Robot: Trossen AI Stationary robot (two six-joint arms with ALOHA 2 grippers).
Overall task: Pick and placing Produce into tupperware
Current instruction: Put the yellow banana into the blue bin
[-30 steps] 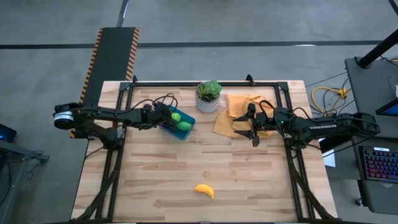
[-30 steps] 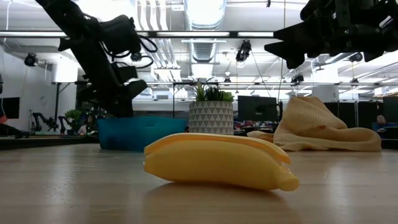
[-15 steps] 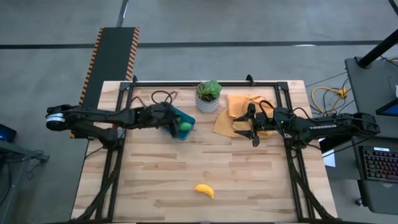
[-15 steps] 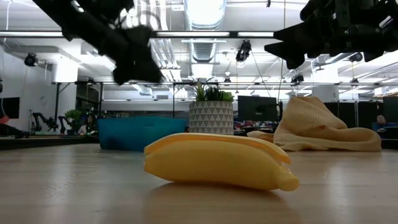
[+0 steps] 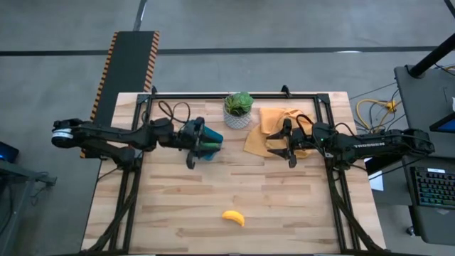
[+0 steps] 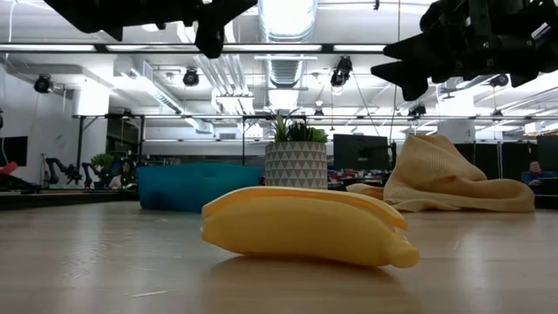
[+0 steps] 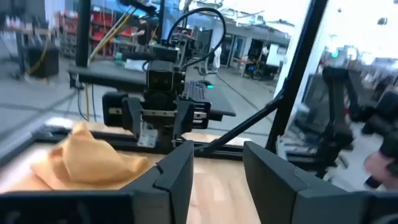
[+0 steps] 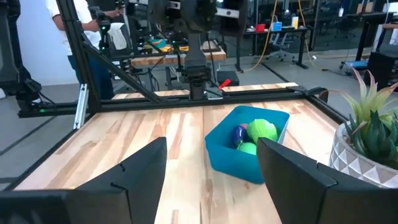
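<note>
The blue tupperware stands left of the table's middle and holds two green pieces and a purple one. My left gripper hovers high above it, partly covering it in the high view. It points level toward the table's right and is open, with nothing between its fingers. A yellow banana lies on its side near the front edge. My right gripper waits open in the air over the orange cloth's left edge, facing the tupperware.
A potted plant in a white pot stands at the far middle, just right of the tupperware. A crumpled orange cloth lies right of it, under my right arm. Bare wood stretches between the tupperware and the banana.
My left gripper has risen out of the tupperware and tipped from pointing down into it to pointing level toward the table's right. The tupperware, its pieces and the banana have stayed put.
</note>
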